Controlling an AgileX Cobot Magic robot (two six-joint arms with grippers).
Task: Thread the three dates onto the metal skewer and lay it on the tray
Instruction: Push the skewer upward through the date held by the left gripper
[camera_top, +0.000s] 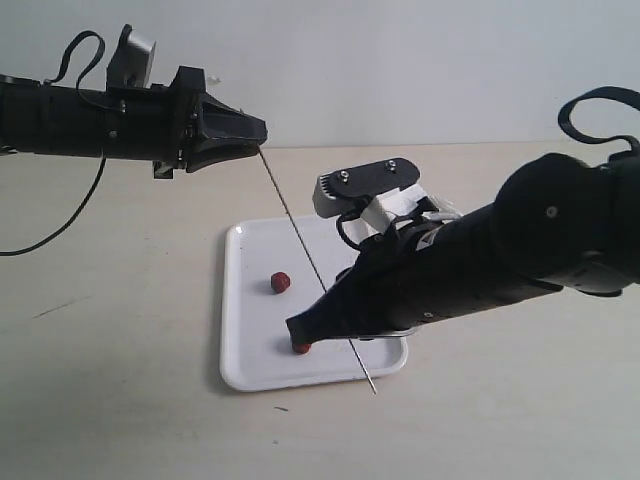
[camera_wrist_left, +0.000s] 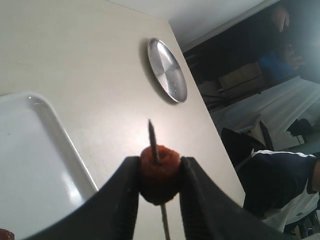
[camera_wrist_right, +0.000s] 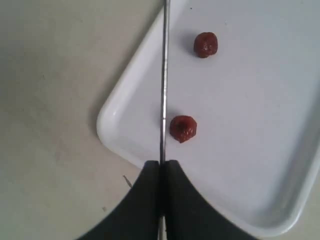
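Left claw: the black left claw (camera_wrist_left: 159, 166) is clamped on 1 small, wrinkled, dark reddish-brown date (camera_wrist_left: 161, 184), with a finger on each side of it.
Skewer: the thin, straight, grey metal skewer (camera_wrist_right: 164, 75) passes through that date, and its point shows just beyond the fruit. It slants down over the tray. Whether its lower end touches the counter cannot be told.
Right claw: the black right claw (camera_wrist_right: 161, 166) is pinched together on the rod, lower along its length and well above the tray.
Loose dates: 2 more lie apart on the tray, 1 (camera_wrist_right: 183, 128) just beside the rod and the other (camera_wrist_right: 205, 44) further in.
Tray: the flat white rectangular tray (camera_wrist_right: 260, 150) with a low rim rests on the pale counter (camera_top: 120, 400).
Dish: a round silver metal dish (camera_wrist_left: 167, 70) sits on the counter, apart from the tray.
Progress: 1 of 3 looks threaded.
Handling, dates: probably light, soft and a little sticky. Grip across the sides to leave the middle free for the rod, because a hard squeeze could split the fruit.
Handling, skewer: probably light, smooth and springy. It may slip or twist in a pinch, so hold it close to where the fruit goes on.
Writing: none readable.
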